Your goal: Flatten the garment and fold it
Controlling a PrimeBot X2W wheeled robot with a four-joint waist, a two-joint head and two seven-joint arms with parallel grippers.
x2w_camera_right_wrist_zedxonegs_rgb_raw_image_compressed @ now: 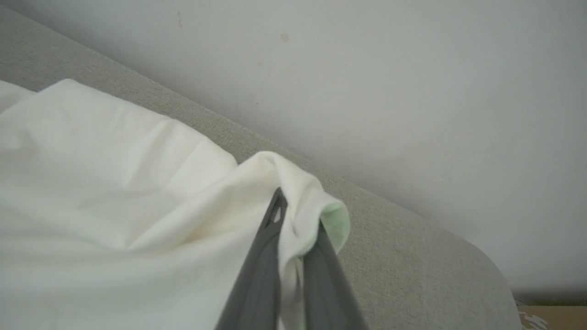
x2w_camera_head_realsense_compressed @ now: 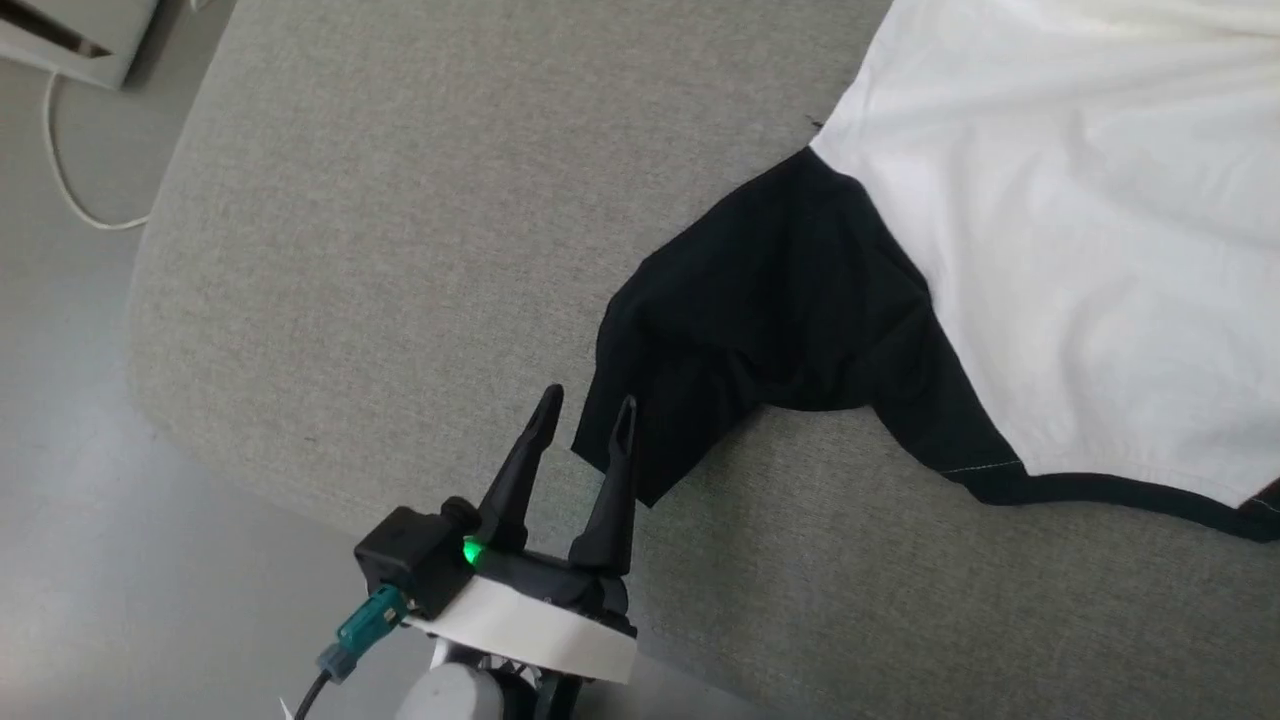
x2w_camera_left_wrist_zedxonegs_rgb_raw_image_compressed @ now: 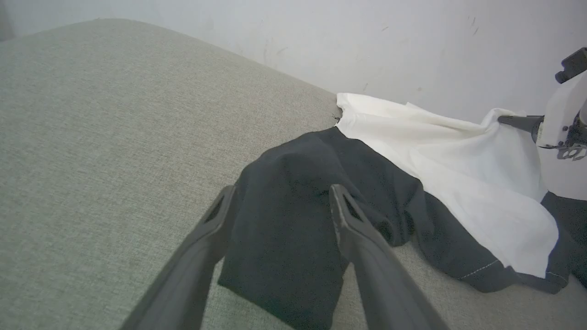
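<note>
Shirt point(x2w_camera_head_realsense_compressed: 1050, 250) lies on grey surface point(x2w_camera_head_realsense_compressed: 400, 250), black sleeve point(x2w_camera_head_realsense_compressed: 760, 320) pointing lower-left toward left hand point(x2w_camera_head_realsense_compressed: 589, 400), spread wide astride its end. Right hand point(x2w_camera_right_wrist_zedxonegs_rgb_raw_image_compressed: 296, 220) pinches white fold.

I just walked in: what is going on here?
The robot is handling a garment lying on a grey padded surface. Its right claw is shut on a fold of the white body. Its left claw is open at the end of the crumpled black sleeve. The garment is not yet flat.
</note>
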